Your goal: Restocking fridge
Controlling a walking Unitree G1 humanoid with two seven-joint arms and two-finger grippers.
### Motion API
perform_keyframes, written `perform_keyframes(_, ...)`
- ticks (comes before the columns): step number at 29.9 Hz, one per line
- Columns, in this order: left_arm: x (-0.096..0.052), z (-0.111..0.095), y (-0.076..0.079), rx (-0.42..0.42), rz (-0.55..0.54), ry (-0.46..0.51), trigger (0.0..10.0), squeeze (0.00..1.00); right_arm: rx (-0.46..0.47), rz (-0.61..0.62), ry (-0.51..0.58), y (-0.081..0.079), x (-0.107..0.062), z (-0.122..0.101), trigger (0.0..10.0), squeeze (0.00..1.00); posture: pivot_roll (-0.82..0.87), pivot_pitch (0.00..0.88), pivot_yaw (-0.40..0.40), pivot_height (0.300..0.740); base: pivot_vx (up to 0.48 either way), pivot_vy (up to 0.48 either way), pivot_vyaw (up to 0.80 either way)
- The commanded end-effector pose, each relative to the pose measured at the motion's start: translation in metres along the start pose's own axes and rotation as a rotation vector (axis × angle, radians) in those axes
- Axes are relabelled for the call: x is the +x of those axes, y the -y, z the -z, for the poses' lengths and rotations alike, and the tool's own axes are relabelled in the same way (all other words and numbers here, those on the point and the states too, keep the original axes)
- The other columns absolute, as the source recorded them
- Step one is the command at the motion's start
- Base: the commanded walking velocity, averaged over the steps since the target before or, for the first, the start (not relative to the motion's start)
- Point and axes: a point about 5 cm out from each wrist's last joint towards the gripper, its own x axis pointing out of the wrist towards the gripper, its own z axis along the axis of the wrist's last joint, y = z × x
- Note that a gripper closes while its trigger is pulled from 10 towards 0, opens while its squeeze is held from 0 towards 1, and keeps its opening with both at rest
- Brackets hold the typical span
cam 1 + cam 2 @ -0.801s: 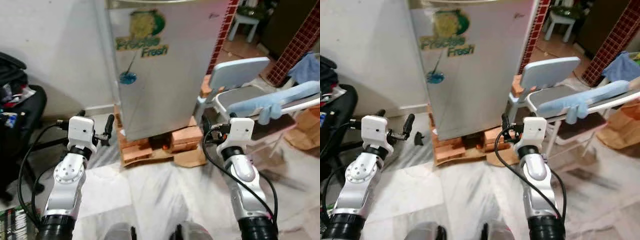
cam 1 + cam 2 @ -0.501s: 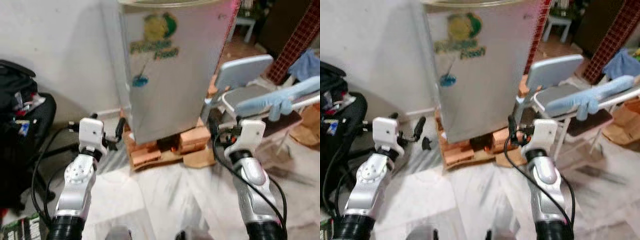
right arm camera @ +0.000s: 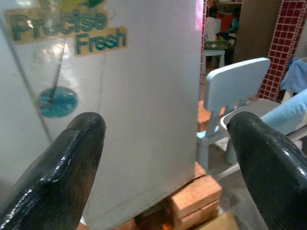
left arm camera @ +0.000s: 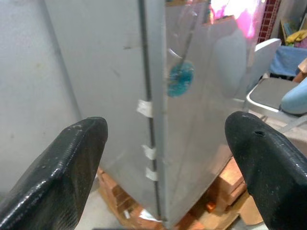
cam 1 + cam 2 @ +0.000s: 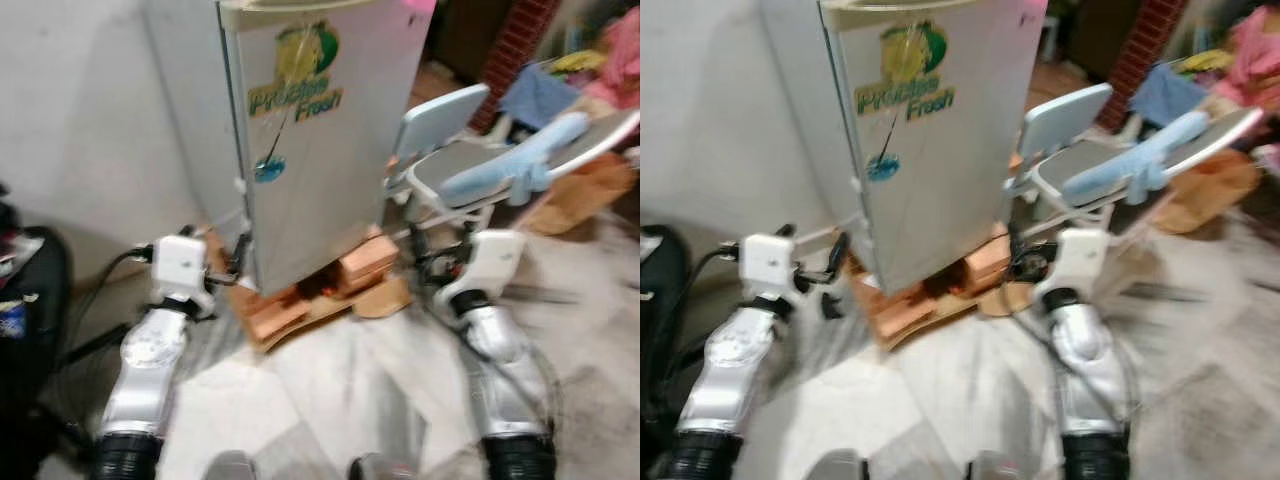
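The closed silver fridge (image 5: 310,140) stood on a stack of bricks (image 5: 300,295) on the floor, beside the white wall (image 5: 80,130). The left gripper (image 4: 163,158) and the right gripper (image 3: 163,158) were raised before its door, both with fingers spread wide and grasping nothing. A pale blue chair (image 5: 445,130) was just beside the fridge on the right

The pale marbled floor (image 5: 330,370) carries a stack of orange-brown bricks (image 5: 330,290), and the silver fridge (image 5: 320,150) stands on them, door shut, beside the white wall. Just to its right a light-blue chair (image 5: 440,130) stands on the floor. At the floor's left edge sits a black bag (image 5: 25,330). A brown paper bag (image 5: 585,185) sits toward the far right.
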Motion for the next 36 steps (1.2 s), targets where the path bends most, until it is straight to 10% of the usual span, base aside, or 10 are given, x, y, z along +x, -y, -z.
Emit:
perform_keyframes(1,0.0047,-0.0032,0.0101,-0.02,0.028,0.007,10.0,0.0,-0.021,0.028,0.028,0.0105,0.0008,-0.0081,10.0,0.0,0.01,0.059,-0.027,0.74,0.262,0.401,0.0)
perform_keyframes(19,0.0046,-0.0014,0.0128,0.037,0.038,0.024,10.0,0.0,-0.022,0.025,0.037,0.0088,0.0035,-0.0096,10.0,0.0,0.02,0.058,-0.029,0.74,0.027,0.43,-0.08)
perform_keyframes(36,0.0037,-0.0023,0.015,0.05,0.043,0.039,10.0,0.0,-0.096,0.1,-0.005,0.0146,0.0068,-0.0058,10.0,0.0,0.02,0.062,-0.029,0.74,0.0,0.0,0.0)
